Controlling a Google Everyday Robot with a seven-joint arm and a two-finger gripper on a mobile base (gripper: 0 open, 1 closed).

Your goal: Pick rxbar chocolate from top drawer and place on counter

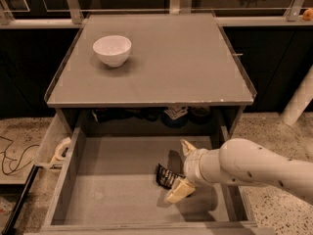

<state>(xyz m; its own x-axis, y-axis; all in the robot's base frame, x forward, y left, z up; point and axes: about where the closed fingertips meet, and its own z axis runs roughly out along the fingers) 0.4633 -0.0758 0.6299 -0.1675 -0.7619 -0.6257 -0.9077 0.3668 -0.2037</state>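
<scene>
Down in the grey top drawer point(112, 180), your claw point(176, 171) sits spread around the rxbar chocolate point(165, 175). You are at the grabbing step: squeeze it next, then lift it onto the worktop point(171, 67).

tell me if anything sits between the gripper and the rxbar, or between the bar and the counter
Nothing visible does. The gripper is in the top drawer, open right at the rxbar chocolate. The counter holds a white bowl at its back left, off the bar's path.

Pincer point(180, 171) beside rxbar chocolate point(166, 176) in top drawer point(112, 182) — bowl point(112, 50) on counter point(176, 58).
</scene>
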